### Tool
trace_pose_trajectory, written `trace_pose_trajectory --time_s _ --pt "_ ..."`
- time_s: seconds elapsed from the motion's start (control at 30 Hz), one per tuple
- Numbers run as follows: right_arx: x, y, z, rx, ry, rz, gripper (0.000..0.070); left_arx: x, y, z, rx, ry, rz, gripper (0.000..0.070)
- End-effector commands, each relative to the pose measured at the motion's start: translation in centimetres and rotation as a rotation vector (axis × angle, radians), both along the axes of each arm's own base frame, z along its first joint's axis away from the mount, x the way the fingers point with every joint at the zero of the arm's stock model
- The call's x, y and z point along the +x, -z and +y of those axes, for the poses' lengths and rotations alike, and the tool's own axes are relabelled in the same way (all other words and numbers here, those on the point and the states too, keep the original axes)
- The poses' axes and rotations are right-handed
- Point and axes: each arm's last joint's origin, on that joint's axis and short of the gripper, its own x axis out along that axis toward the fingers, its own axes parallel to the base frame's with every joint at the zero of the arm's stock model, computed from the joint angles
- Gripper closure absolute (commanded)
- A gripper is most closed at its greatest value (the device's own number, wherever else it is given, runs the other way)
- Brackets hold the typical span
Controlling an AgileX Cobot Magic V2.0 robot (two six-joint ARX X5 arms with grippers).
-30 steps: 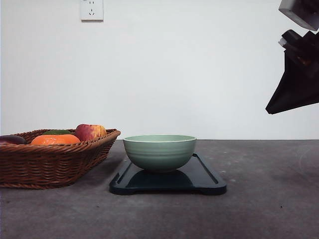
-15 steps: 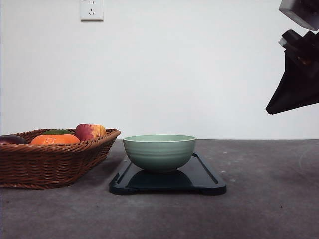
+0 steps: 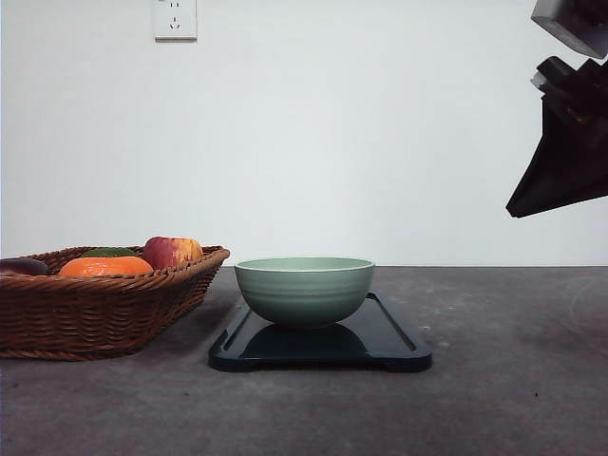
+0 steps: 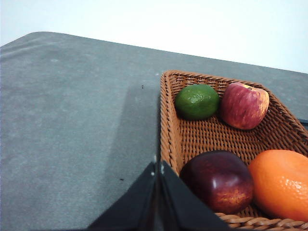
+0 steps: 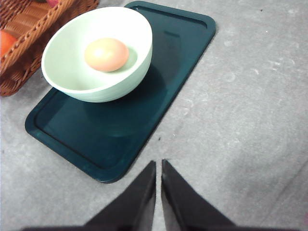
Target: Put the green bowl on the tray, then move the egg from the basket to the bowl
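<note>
The green bowl (image 3: 304,290) stands on the dark tray (image 3: 391,339) at the table's centre. In the right wrist view a tan egg (image 5: 106,54) lies inside the bowl (image 5: 67,77), which sits toward one end of the tray (image 5: 120,134). The wicker basket (image 3: 95,313) is left of the tray. My right gripper (image 3: 518,209) hangs high at the right, well above the table, fingers together and holding nothing (image 5: 159,166). My left gripper (image 4: 158,166) is shut and empty, hovering over the basket's (image 4: 202,134) near corner.
In the basket lie a lime (image 4: 197,101), a red apple (image 4: 244,105), a dark red fruit (image 4: 217,180) and an orange (image 4: 281,183). Bare grey table (image 3: 503,380) lies to the right of the tray and in front. A wall socket (image 3: 175,18) is behind.
</note>
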Motion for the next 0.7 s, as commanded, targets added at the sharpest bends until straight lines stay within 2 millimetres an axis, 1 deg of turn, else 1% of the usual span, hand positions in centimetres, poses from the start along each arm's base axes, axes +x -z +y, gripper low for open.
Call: trace_pose_trajectory --time_s 0.0,0.13,0.2,0.33,0.4,0.5,0.67 --pt "0.1 -0.1 0.1 0.007 -0.001 -0.003 0.0690 0.1 0.6 0.0 -0.001 -0.002 0.016 0.0700" --pt "0.1 -0.1 0.1 0.001 -0.004 -0.008 0.0690 0.1 0.6 0.0 -0.001 -0.002 0.016 0.0700" --pt "0.2 -0.2 0.0 -0.050 -0.014 -0.053 0.0690 0.1 0.6 0.0 -0.001 -0.002 0.016 0.0700" --pt "-0.3 -0.8 -0.6 -0.061 0.094 -0.151 0.0690 0.1 0.6 0.0 -0.001 -0.002 0.016 0.0700" --pt "-1.1 -1.1 -1.0 -0.051 0.127 -0.235 0.0690 0.1 0.6 0.0 -0.001 -0.002 0.016 0.0700" --pt "-2.7 -0.8 -2.0 -0.027 0.200 -0.353 0.0690 0.1 0.6 0.0 -0.001 -0.002 0.016 0.0700" --pt "-5.7 1.3 -3.9 -0.013 0.335 -0.472 0.0690 0.1 0.6 0.0 -0.001 -0.002 0.016 0.0700"
